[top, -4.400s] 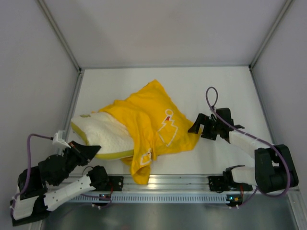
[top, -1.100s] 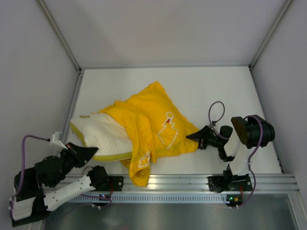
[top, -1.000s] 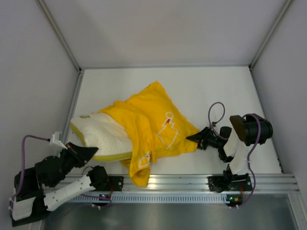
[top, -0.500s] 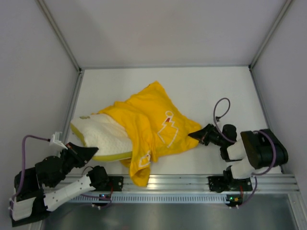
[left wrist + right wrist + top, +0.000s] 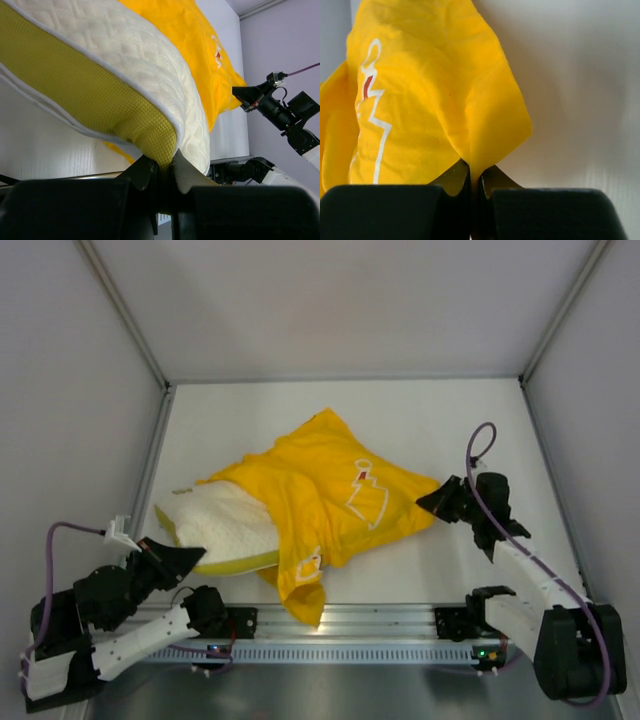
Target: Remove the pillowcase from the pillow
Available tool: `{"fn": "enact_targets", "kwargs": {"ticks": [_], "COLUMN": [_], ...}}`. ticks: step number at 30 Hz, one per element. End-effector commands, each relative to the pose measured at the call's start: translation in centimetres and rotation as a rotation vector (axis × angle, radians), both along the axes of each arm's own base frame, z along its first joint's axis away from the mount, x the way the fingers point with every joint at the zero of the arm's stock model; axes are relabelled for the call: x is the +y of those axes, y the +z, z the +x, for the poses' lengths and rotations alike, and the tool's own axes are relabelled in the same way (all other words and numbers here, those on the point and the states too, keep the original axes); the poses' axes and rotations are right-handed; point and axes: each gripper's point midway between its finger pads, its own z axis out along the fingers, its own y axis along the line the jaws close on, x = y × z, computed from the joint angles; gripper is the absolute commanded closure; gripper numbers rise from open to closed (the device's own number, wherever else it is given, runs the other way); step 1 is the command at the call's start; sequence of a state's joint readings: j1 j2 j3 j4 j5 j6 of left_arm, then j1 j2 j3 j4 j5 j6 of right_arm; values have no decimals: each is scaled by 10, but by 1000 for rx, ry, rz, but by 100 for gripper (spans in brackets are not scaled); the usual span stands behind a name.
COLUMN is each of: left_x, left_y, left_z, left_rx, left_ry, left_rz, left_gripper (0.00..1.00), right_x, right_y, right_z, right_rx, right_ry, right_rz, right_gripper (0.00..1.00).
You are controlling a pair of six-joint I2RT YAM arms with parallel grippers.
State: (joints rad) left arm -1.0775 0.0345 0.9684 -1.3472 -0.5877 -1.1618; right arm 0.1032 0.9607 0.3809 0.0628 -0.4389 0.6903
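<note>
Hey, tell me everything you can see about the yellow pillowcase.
The pillowcase is thin, wrinkled bright yellow fabric with white outline prints and a small red mark. It lies crumpled on the table, bunched over the right part of the pillow, one flap trailing toward the near rail. The right gripper is shut on its right corner.

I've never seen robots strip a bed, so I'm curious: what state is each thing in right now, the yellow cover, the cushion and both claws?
pillowcase: half off, wrinkled, draped over one end of the pillow, one corner drawn out sideways.
pillow: tilted, one end bare, the rest under the pillowcase.
left gripper: shut on the pillow's bare corner.
right gripper: shut on the pillowcase's drawn-out corner.
</note>
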Motion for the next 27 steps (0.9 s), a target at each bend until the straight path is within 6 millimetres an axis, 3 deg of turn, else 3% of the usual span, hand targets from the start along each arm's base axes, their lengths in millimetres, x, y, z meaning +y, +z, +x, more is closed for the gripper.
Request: {"fn": "enact_targets", "kwargs": {"ticks": [1, 3, 4, 7, 9, 10, 12, 13, 15, 16, 18, 19, 21, 22, 24, 25, 27], "left_x": [2, 4, 6, 9, 9, 9, 11, 12, 14, 14, 14, 15, 17, 20, 25, 29, 31], "left_y": [21, 24, 27, 28, 27, 26, 26, 25, 25, 25, 22, 18, 15, 10, 8, 5, 5], "left_z": [-1, -2, -2, -3, -3, -3, -3, -3, -2, -3, -3, -4, -6, -7, -8, -10, -11], "left_rx": [-44, -52, -58, -61, -57, -56, -54, -54, -53, -51, -40, -29, -16, -4, 10, 20, 28], "left_ry": [1, 4, 8, 11, 9, 12, 18, 22, 31, 31, 29, 28, 31, 34, 52, 57, 63], "left_rz": [-79, -84, -89, -90, -83, -81, -80, -77, -78, -75, -71, -56, -52, -35, -38, -26, -32], "left_gripper": [100, 100, 100, 100, 100, 100, 100, 100, 100, 100, 100, 100, 100, 100, 100, 100, 100], "right_x": [-36, -49, -69, -100, -111, -122, -137, -145, -152, -156, -159, -161, -166, -167, -170, -170, -172], "right_y": [-7, 4, 12, 27, 38, 53, 66, 84, 102, 127, 144, 170, 184, 209, 219, 241, 243], "right_z": [6, 17, 25, 37, 42, 49, 54, 60, 68, 75, 84, 91, 100, 105, 118, 124, 142], "right_rx": [27, 12, 8, -5, -21, -54, -60, -93, -118, -166, -178, -229, -237, -285, -287, -328, -315], "right_ry": [-96, -127, -176, -253, -275, -304, -364, -399, -437, -448, -460, -470, -486, -493, -502, -500, -495], "right_rz": [-134, -178, -207, -215, -210, -220, -243, -244, -240, -239, -234, -233, -229, -226, -205, -195, -171], "right_gripper": [100, 100, 100, 100, 100, 100, 100, 100, 100, 100, 100, 100, 100, 100, 100, 100, 100]}}
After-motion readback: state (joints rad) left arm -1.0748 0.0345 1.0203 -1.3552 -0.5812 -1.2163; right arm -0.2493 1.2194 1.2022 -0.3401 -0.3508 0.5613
